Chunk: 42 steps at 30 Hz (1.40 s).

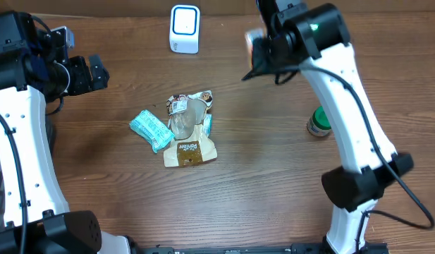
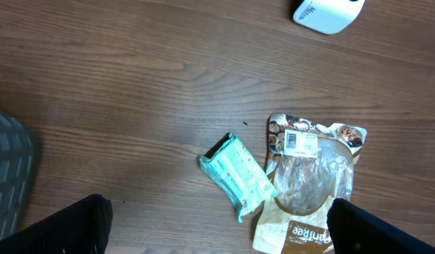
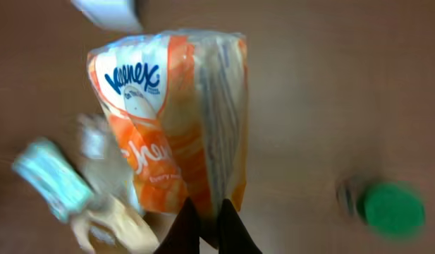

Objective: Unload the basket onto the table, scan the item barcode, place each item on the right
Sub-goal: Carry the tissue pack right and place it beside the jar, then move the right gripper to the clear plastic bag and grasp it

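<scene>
Closest to the right wrist camera, at the bottom edge of its frame, the right gripper point(image 3: 206, 226) has its two dark fingers pinched together on the lower edge of an orange and white plastic pack of Kleenex tissues point(image 3: 175, 120), which fills the middle of that view, lifted clear of the surface. Beyond the pack everything is blurred: a green-capped small bottle point(image 3: 392, 208) at lower right and a teal rectangular packet point(image 3: 51, 180) at lower left. In the left wrist view the left gripper point(image 2: 217, 236) stands with its black fingers wide apart at the two bottom corners, gripping nothing. Past them lies the teal packet, touching a brown paper pouch with a clear window point(image 2: 309, 183) in the lower right. Farther off, at the top right edge, sits a white box-shaped scanner point(image 2: 323, 13). From overhead, the brown wooden table point(image 1: 273, 190) carries the pile at centre, the bottle at right and the scanner at top centre, with the held pack in the air just right of the scanner.
</scene>
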Tool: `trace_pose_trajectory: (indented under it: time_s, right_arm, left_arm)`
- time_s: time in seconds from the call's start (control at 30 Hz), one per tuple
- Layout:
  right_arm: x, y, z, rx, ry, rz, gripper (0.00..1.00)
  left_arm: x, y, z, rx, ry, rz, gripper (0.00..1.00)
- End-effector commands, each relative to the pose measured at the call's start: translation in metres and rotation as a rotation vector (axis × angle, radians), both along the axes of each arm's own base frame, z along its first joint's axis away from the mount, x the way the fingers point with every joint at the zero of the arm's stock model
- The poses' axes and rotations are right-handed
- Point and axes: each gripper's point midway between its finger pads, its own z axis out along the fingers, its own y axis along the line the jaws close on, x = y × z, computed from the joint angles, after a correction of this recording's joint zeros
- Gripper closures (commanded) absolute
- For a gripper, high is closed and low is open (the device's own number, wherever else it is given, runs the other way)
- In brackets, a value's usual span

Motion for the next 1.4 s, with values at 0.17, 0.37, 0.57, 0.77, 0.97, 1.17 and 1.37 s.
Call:
trace_pose_trajectory:
  time_s: [0.17,0.37,0.57,0.77,0.97,1.17,1.37]
  right_arm:
    - [-0.016,-0.034,-0.136,-0.058,0.328,-0.210,0.96]
    - [-0.019,-0.074,-0.186,-0.063,0.383,-0.303,0.96]
    - [-0.018,-0.100,-0.197,-0.064,0.395,-0.306,0.39]
    - [-0.004,-0.085,-0.168,0.006,0.359,-0.210,0.38]
    - [-0.011,0.001,-0.125,0.326,0.382,0.055,0.44]
    - [-0.037,0.051,-0.139,0.362,0.451,0.081,0.27]
    - [-0.067,0.103,-0.159,0.421,0.503,0.164,0.16]
  left_arm:
    - [0.003,0.002,0.006,-0.003,-0.018,0.017,0.01]
    - [0.003,0.002,0.006,-0.003,-0.017,0.017,0.00]
    - [0.003,0.002,0.006,-0.003,-0.018,0.017,0.00]
    - [0.003,0.002,0.006,-0.003,-0.018,0.017,0.00]
    - [0.003,0.002,0.006,-0.004,-0.017,0.017,0.00]
    - [0.003,0.002,0.006,-0.003,-0.017,0.017,0.00]
    - [0.003,0.002,0.006,-0.003,-0.017,0.017,0.00]
